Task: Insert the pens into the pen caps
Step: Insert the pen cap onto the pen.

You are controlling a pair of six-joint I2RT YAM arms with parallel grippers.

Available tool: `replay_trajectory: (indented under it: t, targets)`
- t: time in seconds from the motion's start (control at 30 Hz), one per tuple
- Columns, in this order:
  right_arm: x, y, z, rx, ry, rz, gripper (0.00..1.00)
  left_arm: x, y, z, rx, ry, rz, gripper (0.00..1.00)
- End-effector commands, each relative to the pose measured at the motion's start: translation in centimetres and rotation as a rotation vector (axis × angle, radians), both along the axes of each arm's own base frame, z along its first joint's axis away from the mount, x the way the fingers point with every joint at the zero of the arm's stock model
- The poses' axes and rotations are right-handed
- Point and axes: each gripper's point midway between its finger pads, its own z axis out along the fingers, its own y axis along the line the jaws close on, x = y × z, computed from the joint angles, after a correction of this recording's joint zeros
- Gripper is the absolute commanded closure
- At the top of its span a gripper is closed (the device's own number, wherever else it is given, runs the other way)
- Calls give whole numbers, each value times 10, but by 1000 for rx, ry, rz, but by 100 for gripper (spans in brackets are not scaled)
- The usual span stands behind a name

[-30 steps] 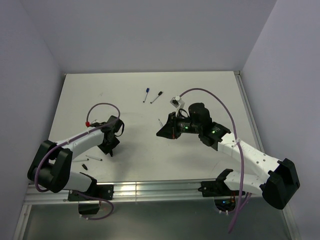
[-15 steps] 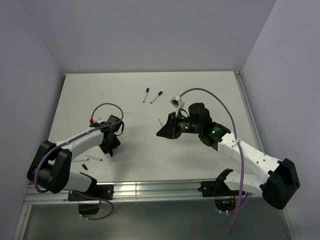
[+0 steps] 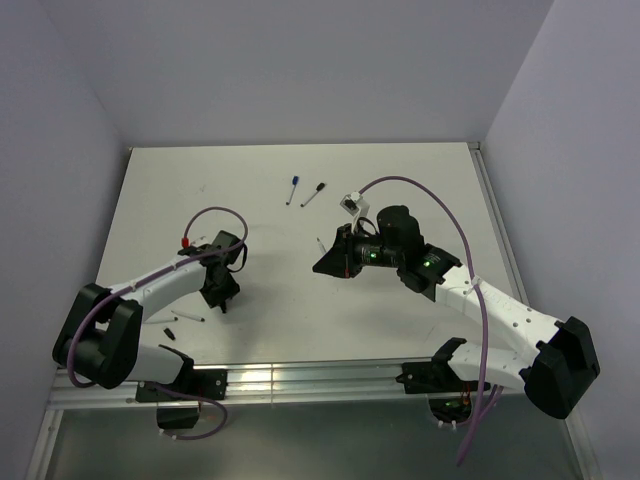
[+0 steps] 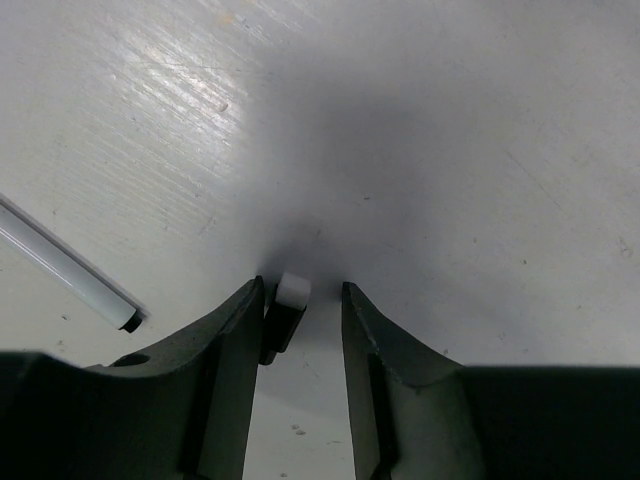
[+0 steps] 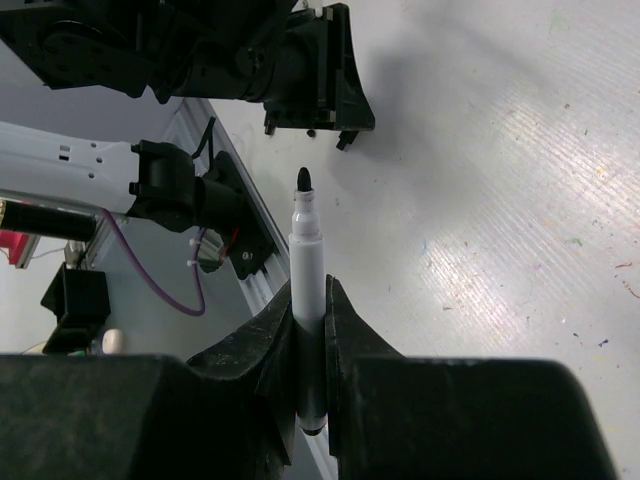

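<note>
In the left wrist view a tiny black pen cap point(image 4: 283, 318) with a white end lies on the table between my left gripper's point(image 4: 302, 292) jaws. It leans against the left finger point(image 4: 232, 345), with a gap to the right one, so the gripper is open. An uncapped white pen point(image 4: 62, 269) lies to the left of it. From above, the left gripper point(image 3: 221, 296) is low over the table. My right gripper point(image 5: 311, 296) is shut on a white pen point(image 5: 306, 262), whose dark tip points toward the left arm. The right gripper point(image 3: 324, 265) hangs mid-table.
Two capped pens, one blue-capped point(image 3: 293, 190) and one black-capped point(image 3: 315, 192), lie at the back centre. A loose pen point(image 3: 188, 317) and a small dark cap point(image 3: 170, 331) lie near the left arm's base. A metal rail point(image 3: 300, 378) runs along the near edge.
The left gripper's jaws have narrowed a little around the cap and the left wrist has shifted slightly. The right arm and its pen have not moved.
</note>
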Motion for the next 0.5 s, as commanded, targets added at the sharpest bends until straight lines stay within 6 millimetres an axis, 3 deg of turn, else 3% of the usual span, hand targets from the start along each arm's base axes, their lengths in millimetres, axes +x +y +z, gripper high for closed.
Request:
replay_trajectory:
  t: [0.0, 0.17, 0.47]
  targets:
    - [2, 0, 7, 18, -39, 9, 100, -27, -3, -12, -32, 104, -21, 60]
    - [2, 0, 6, 15, -38, 8, 100, -32, -1, -16, -27, 120, -8, 68]
    - [3, 0, 6, 14, -40, 7, 100, -38, -2, -23, -40, 131, 11, 76]
